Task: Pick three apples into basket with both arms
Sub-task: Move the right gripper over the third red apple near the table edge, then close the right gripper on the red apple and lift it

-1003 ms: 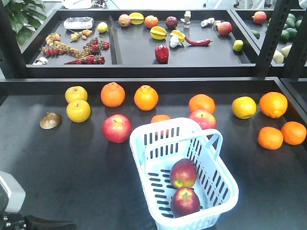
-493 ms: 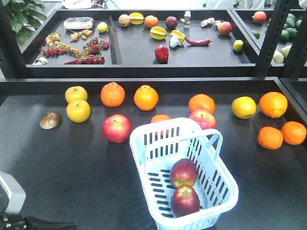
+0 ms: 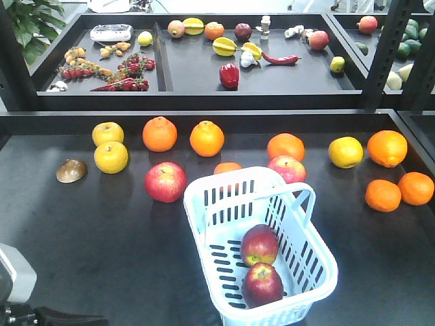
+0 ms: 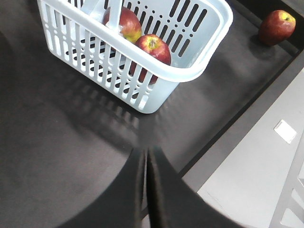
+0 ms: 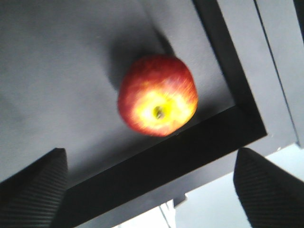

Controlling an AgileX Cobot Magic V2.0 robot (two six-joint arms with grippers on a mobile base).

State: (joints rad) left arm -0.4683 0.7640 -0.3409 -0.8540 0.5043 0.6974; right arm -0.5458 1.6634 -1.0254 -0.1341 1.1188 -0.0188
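1. Looking from the front view, I count two dark red apples [image 3: 259, 245] [image 3: 262, 284] already in the pale blue basket [image 3: 319, 252] on the tabletop [image 3: 95, 231]; one is left, by my judgement. Only the left of my pincers shows here.
2. My left wrist view shows the left pincer [image 4: 146, 190] pressed together, empty, near the basket's end wall, with both apples inside.
3. My right wrist view shows the right pincer [image 5: 152, 183] spread wide, with the third apple [image 5: 158, 95] lying untouched by the tabletop's raised edge.
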